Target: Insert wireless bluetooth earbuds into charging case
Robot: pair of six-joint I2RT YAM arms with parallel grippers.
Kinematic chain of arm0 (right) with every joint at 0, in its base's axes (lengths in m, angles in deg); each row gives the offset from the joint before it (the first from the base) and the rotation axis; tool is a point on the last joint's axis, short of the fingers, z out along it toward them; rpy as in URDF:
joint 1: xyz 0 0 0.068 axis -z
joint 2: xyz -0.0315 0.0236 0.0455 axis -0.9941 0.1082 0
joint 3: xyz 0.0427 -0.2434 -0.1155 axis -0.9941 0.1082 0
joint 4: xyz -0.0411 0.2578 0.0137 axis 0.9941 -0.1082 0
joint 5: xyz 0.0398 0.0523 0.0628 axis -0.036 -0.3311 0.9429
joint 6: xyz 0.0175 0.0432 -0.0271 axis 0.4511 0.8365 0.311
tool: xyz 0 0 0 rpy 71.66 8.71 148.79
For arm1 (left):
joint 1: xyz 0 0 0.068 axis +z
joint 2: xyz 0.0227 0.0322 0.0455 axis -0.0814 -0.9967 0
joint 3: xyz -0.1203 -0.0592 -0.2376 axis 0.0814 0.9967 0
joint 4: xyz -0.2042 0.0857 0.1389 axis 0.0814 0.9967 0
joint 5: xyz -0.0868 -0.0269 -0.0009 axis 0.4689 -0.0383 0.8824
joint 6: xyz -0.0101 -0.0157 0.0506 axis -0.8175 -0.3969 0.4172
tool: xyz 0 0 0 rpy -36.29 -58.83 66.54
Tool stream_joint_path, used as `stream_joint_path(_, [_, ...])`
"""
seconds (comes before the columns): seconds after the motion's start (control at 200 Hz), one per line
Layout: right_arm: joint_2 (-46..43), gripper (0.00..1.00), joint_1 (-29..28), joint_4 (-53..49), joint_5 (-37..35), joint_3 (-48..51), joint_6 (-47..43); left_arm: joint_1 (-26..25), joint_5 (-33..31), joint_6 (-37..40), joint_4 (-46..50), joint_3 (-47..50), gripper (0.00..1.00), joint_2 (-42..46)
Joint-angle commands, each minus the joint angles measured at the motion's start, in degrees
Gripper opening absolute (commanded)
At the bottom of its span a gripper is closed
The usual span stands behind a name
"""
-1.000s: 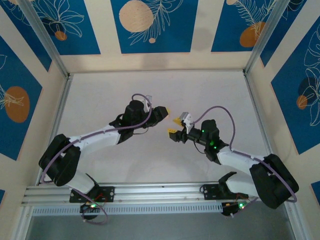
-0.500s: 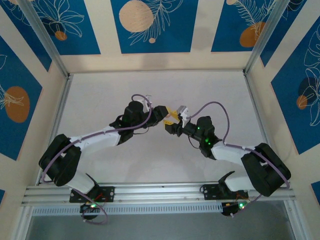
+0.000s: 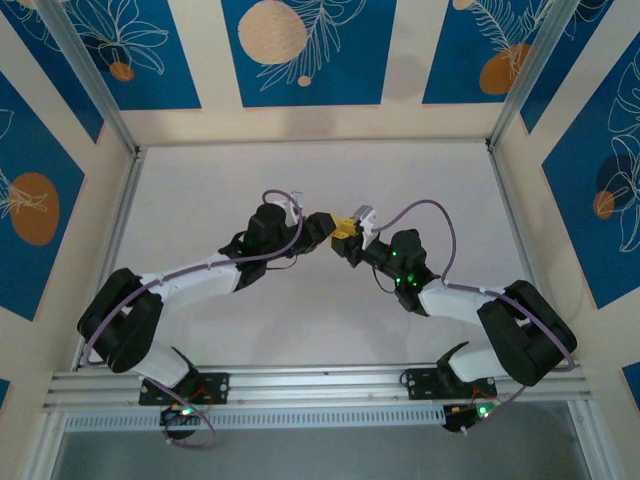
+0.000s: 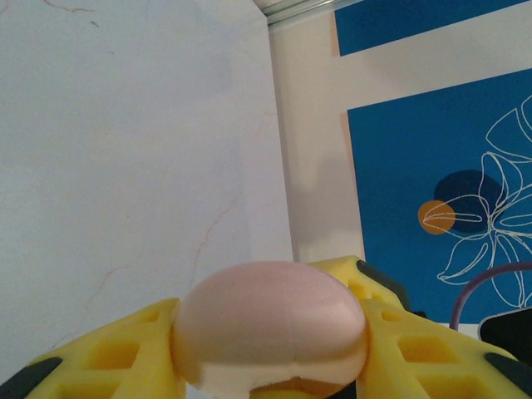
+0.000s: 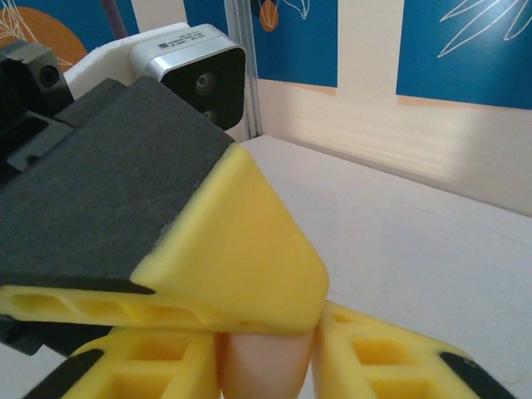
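A pale pink, rounded charging case [image 4: 270, 320] is held above the middle of the table, closed as far as I can see. My left gripper [image 4: 266, 366] is shut on it, its yellow fingers [image 4: 108, 357] pressing both sides. My right gripper [image 5: 264, 366] meets it nose to nose [image 3: 348, 240] and is closing on the same case [image 5: 264, 362]. A left finger [image 5: 233, 249] lies across the left and middle of the right wrist view. In the top view the left gripper [image 3: 333, 226] touches the right one. The earbuds are out of view.
The white table [image 3: 300, 180] lies below both arms, with an aluminium rail [image 3: 300, 385] along its near edge. Blue and cream patterned walls [image 3: 310, 50] close in the back and sides. The left wrist camera housing [image 5: 191, 71] sits close in front of the right wrist.
My right gripper has swung left and forward to the left gripper and its fingers are closing in on the case. The left arm has stayed still, holding the case.
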Motion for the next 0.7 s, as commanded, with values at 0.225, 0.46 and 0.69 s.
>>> stream_joint_path(0.225, [-1.9, 0.22, -0.1, -2.3, -0.1, -0.7, -3.5, -0.5, 0.4, 0.5, -0.9, 0.5, 0.55, 2.7])
stream_joint_path(0.46, [-8.2, 0.19, 1.8, -10.1, 4.0, 2.1, -4.8, 1.3, 0.5, 5.1, 4.3, 0.0, 0.73, 4.3])
stream_joint_path(0.69, [-16.6, 0.19, 5.9, -21.8, 12.4, 4.5, -8.0, 5.1, 0.8, 14.4, 15.1, -2.9, 0.74, 6.4])
